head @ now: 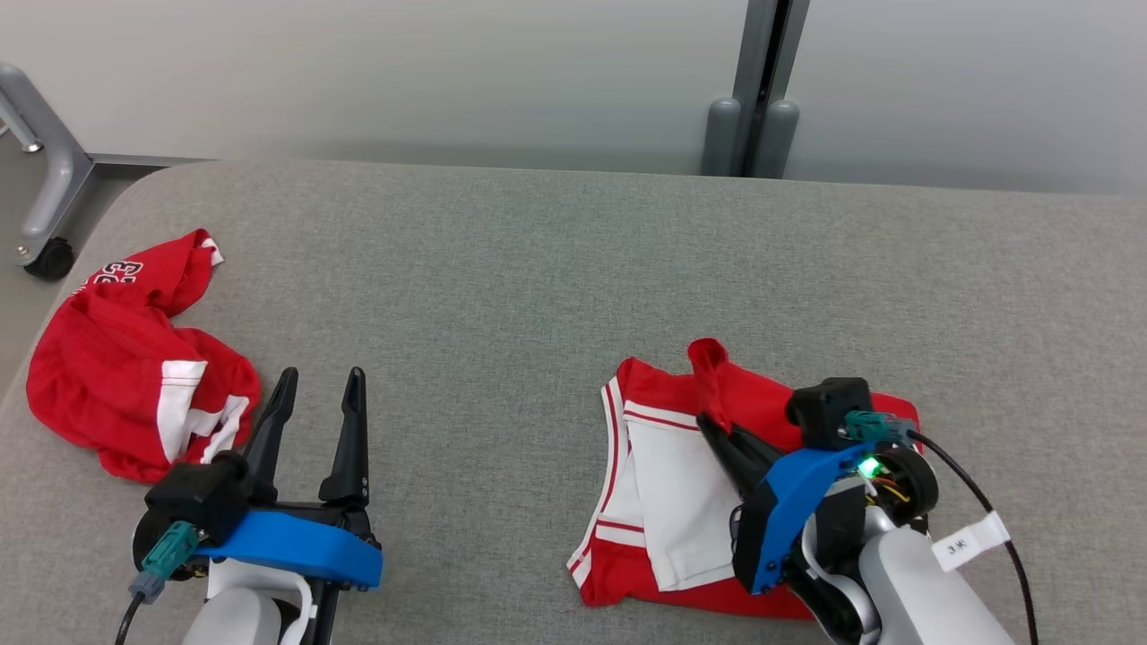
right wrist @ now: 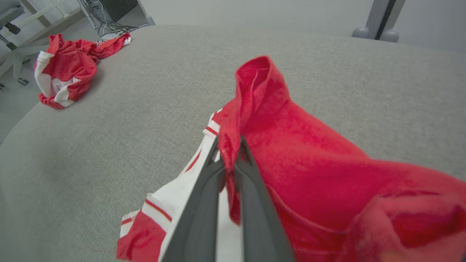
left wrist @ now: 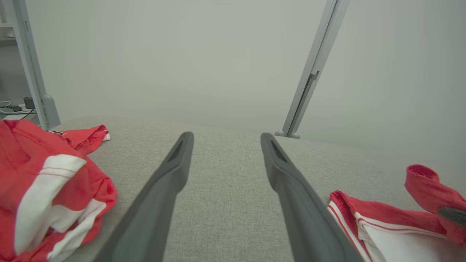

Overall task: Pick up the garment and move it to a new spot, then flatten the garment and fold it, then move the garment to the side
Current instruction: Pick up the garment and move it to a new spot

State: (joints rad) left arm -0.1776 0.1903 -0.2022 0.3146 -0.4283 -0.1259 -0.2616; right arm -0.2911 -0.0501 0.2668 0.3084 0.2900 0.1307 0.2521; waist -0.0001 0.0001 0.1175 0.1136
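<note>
A red and white garment [head: 672,502] lies partly folded on the grey padded table [head: 538,269], at the front right. My right gripper [head: 708,425] is shut on a red fold of it and lifts that fold into a peak [right wrist: 258,83]; the pinched cloth runs between the fingers [right wrist: 196,218]. The same garment [left wrist: 393,225] lies to the right in the left wrist view. My left gripper [head: 321,378] hovers open over bare table at the front left, nothing between its fingers [left wrist: 160,196].
A second red and white garment [head: 134,376] lies crumpled near the table's left edge, just left of my left gripper. A grey post [head: 762,90] stands behind the table, and a wheeled frame leg [head: 45,179] at the far left. Bare grey surface spans the middle.
</note>
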